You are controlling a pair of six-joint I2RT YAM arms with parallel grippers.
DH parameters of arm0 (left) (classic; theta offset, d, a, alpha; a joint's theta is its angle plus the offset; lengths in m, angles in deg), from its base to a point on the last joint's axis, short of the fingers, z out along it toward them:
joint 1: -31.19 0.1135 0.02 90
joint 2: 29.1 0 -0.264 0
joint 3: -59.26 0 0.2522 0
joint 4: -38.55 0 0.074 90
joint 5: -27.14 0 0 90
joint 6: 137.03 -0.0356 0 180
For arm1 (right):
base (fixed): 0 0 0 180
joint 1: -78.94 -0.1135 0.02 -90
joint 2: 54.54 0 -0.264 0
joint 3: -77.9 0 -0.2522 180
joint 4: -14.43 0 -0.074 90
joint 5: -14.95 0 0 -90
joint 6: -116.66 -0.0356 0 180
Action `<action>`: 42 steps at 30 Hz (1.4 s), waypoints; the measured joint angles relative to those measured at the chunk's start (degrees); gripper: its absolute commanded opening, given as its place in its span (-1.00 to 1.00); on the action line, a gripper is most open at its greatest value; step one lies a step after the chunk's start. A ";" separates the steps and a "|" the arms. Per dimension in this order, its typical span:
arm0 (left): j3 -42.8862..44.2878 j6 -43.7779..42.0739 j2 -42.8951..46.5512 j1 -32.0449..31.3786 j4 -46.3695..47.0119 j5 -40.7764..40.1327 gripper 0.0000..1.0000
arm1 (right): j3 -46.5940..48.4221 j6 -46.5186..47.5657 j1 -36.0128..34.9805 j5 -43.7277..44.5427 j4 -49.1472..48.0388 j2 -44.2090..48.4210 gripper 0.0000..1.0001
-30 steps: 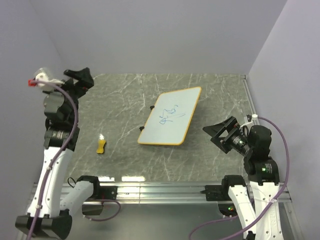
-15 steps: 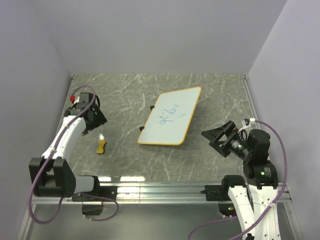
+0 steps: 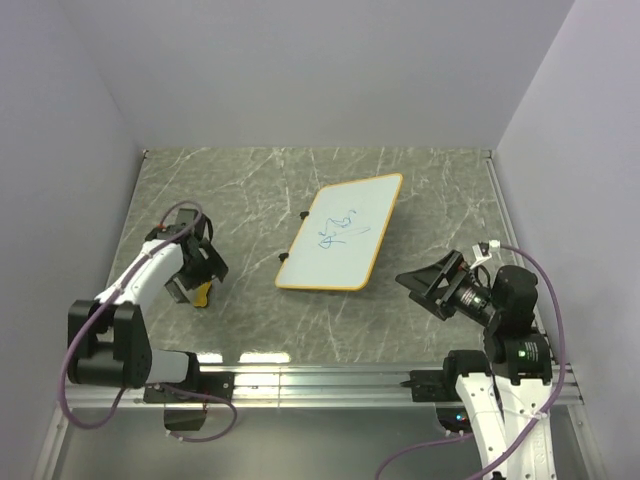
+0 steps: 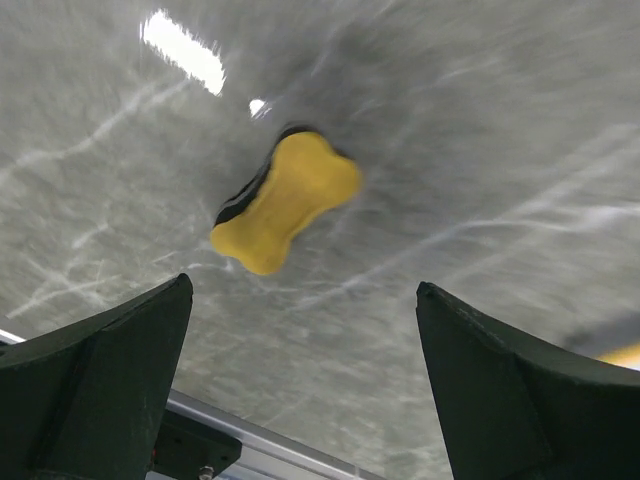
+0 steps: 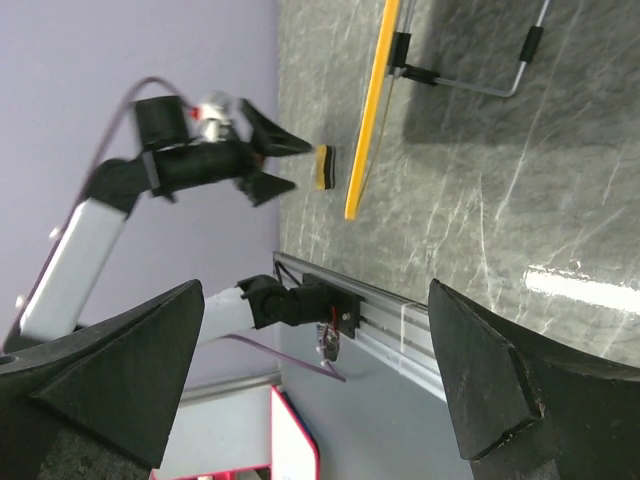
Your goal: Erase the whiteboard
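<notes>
The whiteboard (image 3: 342, 243) lies at the middle of the table, white with an orange rim and blue scribbles (image 3: 337, 230). It shows edge-on in the right wrist view (image 5: 370, 110). A yellow bone-shaped eraser (image 3: 203, 295) lies left of it, also seen in the left wrist view (image 4: 290, 200) and the right wrist view (image 5: 325, 167). My left gripper (image 3: 196, 272) is open just above the eraser, which lies ahead of the fingertips (image 4: 302, 290). My right gripper (image 3: 424, 284) is open and empty, right of the board's near corner, and also shows in its own wrist view (image 5: 316, 290).
An aluminium rail (image 3: 320, 380) runs along the table's near edge. Lilac walls close in the left, back and right sides. A thin wire stand (image 5: 480, 88) and black tabs (image 3: 304, 214) sit at the board's left edge.
My left arm has swung down from high at the back left to low over the eraser. My right gripper has drifted slightly left and towards the near edge.
</notes>
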 measured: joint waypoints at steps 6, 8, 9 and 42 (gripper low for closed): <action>-4.68 2.91 -4.66 0.94 2.97 -0.50 0.99 | 0.07 1.22 0.00 -0.46 2.12 2.12 0.99; -5.25 3.91 -5.42 2.34 5.81 -0.22 0.99 | 0.13 1.88 0.00 -0.44 3.28 2.56 0.99; -6.16 4.28 -5.81 2.99 7.76 -0.07 0.99 | 0.17 2.19 0.00 -0.44 3.78 2.71 0.99; 15.85 8.09 -28.17 -3.06 10.38 3.80 0.71 | 0.07 1.31 0.00 1.84 5.77 5.86 0.99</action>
